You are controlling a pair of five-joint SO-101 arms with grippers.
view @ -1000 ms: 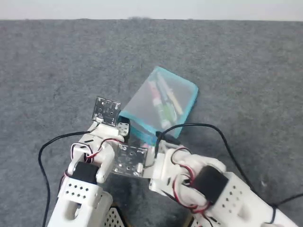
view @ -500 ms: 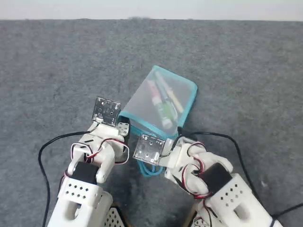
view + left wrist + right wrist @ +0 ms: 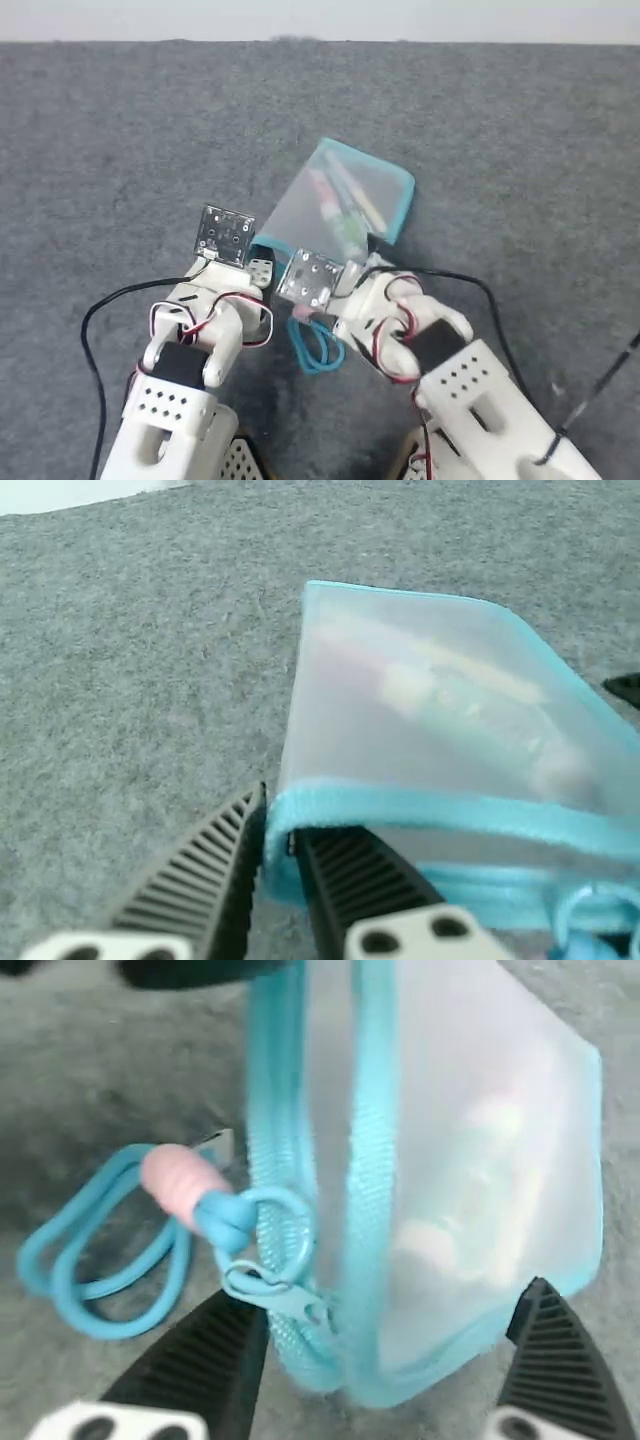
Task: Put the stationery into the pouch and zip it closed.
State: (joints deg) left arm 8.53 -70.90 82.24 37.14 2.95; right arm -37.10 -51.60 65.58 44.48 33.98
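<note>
Now | pouch [image 3: 350, 195] lies on the table [image 3: 120, 130], stationery [image 3: 345, 215] inside | left end effector [image 3: 278, 820] pinches the pouch's zip-edge corner | right end effector [image 3: 390, 1305] gapes wide around the zipper pull [image 3: 275, 1295] | zip line runs from it toward the left one.

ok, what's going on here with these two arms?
The left gripper is clamped on a corner of the translucent pouch with turquoise trim, holding it on the grey felt-like tabletop. The coloured pens are already inside. The right gripper is open, straddling the pouch's zip end beside the turquoise zip pull with its pink bead and blue cord loop, gripping nothing. Whether the zip is fully shut, I can't tell.
</note>
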